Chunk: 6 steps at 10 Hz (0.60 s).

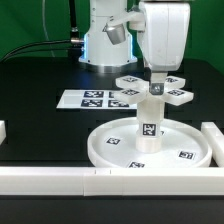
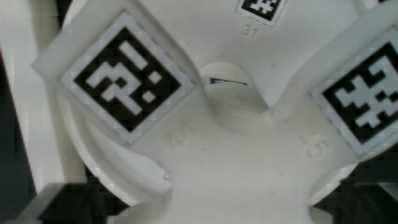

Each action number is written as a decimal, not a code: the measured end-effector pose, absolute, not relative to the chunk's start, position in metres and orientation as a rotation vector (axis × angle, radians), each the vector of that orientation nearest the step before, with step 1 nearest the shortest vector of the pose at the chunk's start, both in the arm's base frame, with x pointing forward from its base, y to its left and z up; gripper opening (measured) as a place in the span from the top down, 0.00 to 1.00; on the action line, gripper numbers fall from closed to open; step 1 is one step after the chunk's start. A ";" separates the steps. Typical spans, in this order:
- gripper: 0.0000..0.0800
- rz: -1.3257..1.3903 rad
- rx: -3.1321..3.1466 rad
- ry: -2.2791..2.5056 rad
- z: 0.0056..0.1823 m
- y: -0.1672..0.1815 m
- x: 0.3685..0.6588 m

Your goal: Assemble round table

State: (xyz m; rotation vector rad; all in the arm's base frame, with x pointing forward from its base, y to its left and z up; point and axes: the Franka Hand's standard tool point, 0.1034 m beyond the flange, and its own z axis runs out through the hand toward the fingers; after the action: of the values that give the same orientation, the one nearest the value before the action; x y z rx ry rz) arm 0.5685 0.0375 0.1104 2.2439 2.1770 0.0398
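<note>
In the exterior view, the large rimmed disc (image 1: 150, 146) lies flat on the black tabletop (image 1: 40, 85), near the front border bar (image 1: 100, 178). It is smooth white plastic with a raised round rim and small square tags on its floor. The short cylinder leg (image 1: 149, 128) stands upright on the middle of the disc and has one black-white tag on its side. On top of the leg sits the small flat foot piece (image 1: 153, 90), a white piece with several flat lobes, each lobe carrying a tag. The gripper (image 1: 157, 74) comes down from above onto the middle of the foot piece. Its jaws are hidden behind the white wrist body and the foot piece, so I cannot tell if they pinch it or stand apart. Behind, the marker board (image 1: 92, 98) lies flat on the tabletop, just beside the foot piece in the picture.

In the wrist view, the foot piece (image 2: 222, 110) fills almost the whole picture: matte white plastic, two big diamond-turned tags on its lobes. The jaws are not clearly visible here.
</note>
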 end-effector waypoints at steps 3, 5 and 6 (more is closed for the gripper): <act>0.19 0.032 2.261 2.166 0.107 0.038 0.567; 0.20 0.026 2.265 2.166 0.104 0.037 0.566; 0.20 0.024 2.268 2.166 0.103 0.037 0.565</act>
State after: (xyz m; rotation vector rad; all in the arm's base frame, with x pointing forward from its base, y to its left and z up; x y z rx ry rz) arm 0.5654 0.0369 0.1025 2.2678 2.1656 0.0236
